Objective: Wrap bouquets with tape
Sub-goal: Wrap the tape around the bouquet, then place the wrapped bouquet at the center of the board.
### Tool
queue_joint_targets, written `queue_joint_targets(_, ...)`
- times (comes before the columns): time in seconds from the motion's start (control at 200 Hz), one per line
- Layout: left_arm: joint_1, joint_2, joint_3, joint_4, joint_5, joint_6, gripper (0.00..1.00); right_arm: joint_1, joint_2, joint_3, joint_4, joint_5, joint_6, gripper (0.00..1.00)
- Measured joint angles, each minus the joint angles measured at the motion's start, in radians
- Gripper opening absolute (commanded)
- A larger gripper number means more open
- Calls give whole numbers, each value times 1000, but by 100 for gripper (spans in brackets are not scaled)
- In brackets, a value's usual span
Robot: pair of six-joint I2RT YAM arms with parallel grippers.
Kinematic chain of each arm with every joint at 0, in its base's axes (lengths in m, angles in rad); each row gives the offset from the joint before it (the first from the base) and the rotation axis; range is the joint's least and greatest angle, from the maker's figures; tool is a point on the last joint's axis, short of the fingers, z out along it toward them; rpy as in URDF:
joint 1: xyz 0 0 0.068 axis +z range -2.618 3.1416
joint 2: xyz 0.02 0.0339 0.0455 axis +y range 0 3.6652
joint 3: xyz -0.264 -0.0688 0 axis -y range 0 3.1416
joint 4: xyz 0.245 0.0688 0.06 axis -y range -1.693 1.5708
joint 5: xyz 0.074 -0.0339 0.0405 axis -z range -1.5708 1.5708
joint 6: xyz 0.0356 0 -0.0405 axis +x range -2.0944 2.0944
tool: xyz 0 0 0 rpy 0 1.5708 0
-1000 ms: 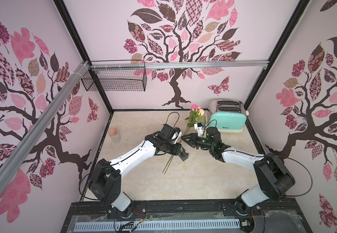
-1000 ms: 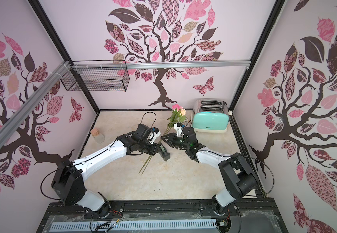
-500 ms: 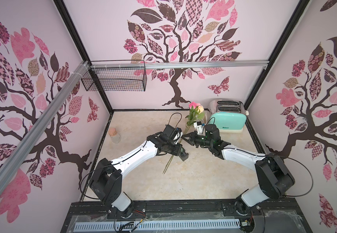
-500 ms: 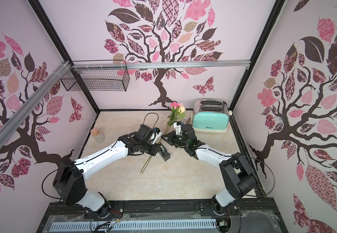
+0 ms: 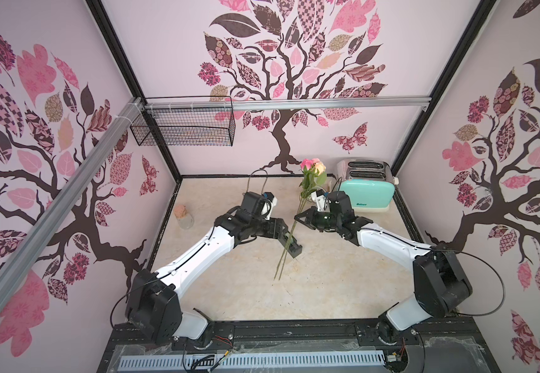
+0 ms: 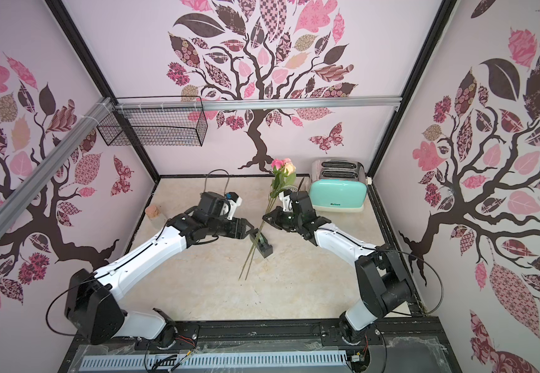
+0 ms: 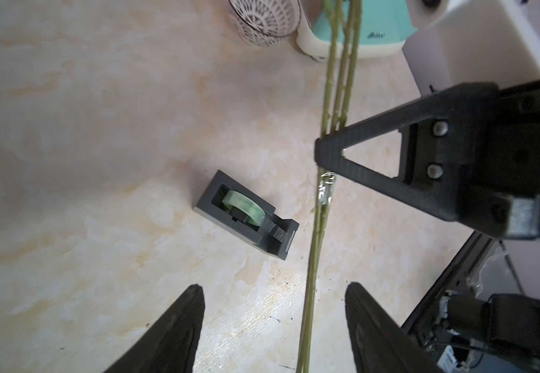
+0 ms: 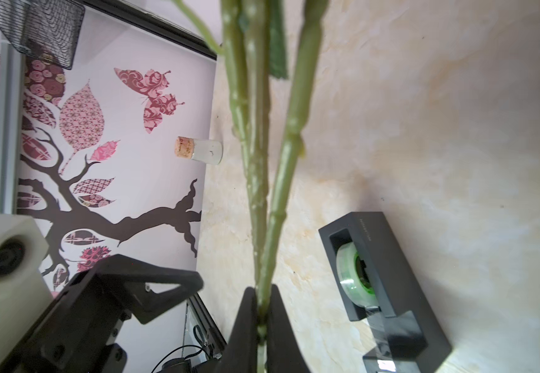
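Right gripper [image 8: 262, 310] clenched on the roses [image 8: 257, 181], held tilted over the table [image 7: 100, 161] just beside the tape dispenser [image 7: 246, 214], left gripper [image 7: 275, 287] jaws spread around the stems, a tape band [image 7: 326, 190] on them, so the wrap looks done and next is probably laying them down gently.

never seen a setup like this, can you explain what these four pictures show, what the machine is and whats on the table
It is a robot: a left arm and a right arm at the front of a table, each ending in a two-fingered pincer. Two pictures come from a twin camera overhead and show the whole booth; the other two come from a camera on each wrist. The right pincer is shut on the stems of three roses, holding them up at a slant. The left pincer is open near the stems, not gripping. A band of clear tape already circles the stems. On the table: a tape dispenser, a toaster, a corked jar and a mesh bowl.
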Motion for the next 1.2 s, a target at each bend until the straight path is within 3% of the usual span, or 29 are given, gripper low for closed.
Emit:
queue_joint_targets(0.25, 117, -110, -63, 29, 85, -50, 80, -20, 81, 158, -367, 135, -306, 5)
queue_joint_targets(0.545, 137, -133, -99, 33, 117, -60, 80, -32, 301, 385, -672, 291, -512, 6)
queue_joint_targets(1.016, 156, -216, -146, 29, 120, -60, 81, -34, 560, 659, -850, 341, -591, 12)
queue_joint_targets(1.201, 158, -229, -150, 22, 114, -60, 81, -34, 618, 702, -867, 330, -596, 29)
